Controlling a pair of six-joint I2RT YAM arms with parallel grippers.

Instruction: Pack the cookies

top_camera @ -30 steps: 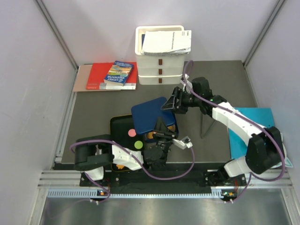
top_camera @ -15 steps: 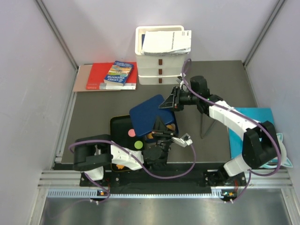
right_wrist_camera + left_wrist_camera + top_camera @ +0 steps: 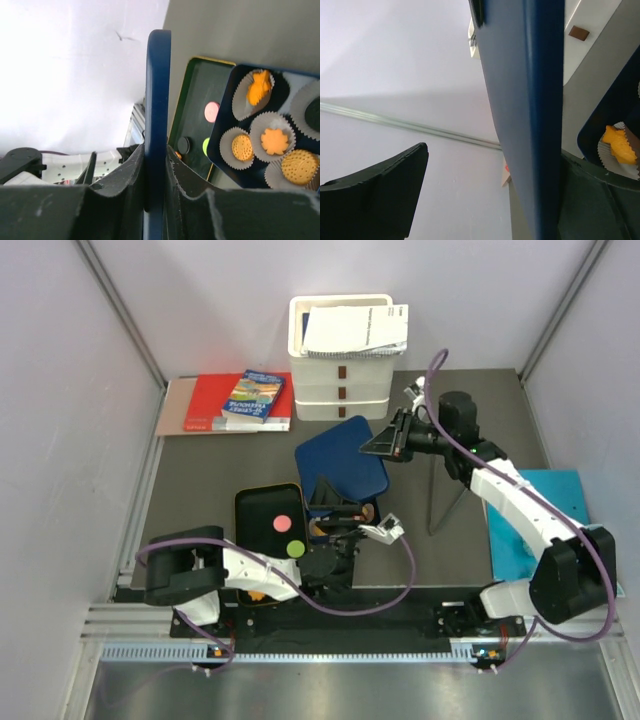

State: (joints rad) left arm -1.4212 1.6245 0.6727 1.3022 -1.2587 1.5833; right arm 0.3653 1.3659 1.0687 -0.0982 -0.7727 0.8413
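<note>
My right gripper (image 3: 388,445) (image 3: 156,150) is shut on the rim of a dark blue lid (image 3: 340,458) (image 3: 158,90), which hangs above the table. Under the lid's near edge sits the blue box (image 3: 220,145), where orange cookies (image 3: 274,141) lie in white paper cups. My left gripper (image 3: 335,505) (image 3: 492,152) is open beside the lid (image 3: 530,100), which runs close along the right finger. Left of the box is a dark tray (image 3: 258,515) (image 3: 195,100). It carries loose pink (image 3: 282,524) (image 3: 212,111), green (image 3: 296,549) and black (image 3: 184,145) cookies.
White stacked bins (image 3: 340,390) with a booklet on top stand at the back centre. A red and a blue book (image 3: 240,402) lie at the back left. A teal sheet (image 3: 545,495) lies on the right, and a thin dark stand (image 3: 440,505) is beside my right arm.
My left gripper has opened and let go of the lid. My right gripper has shut on the lid and carried it up and toward the back right, uncovering more of the box.
</note>
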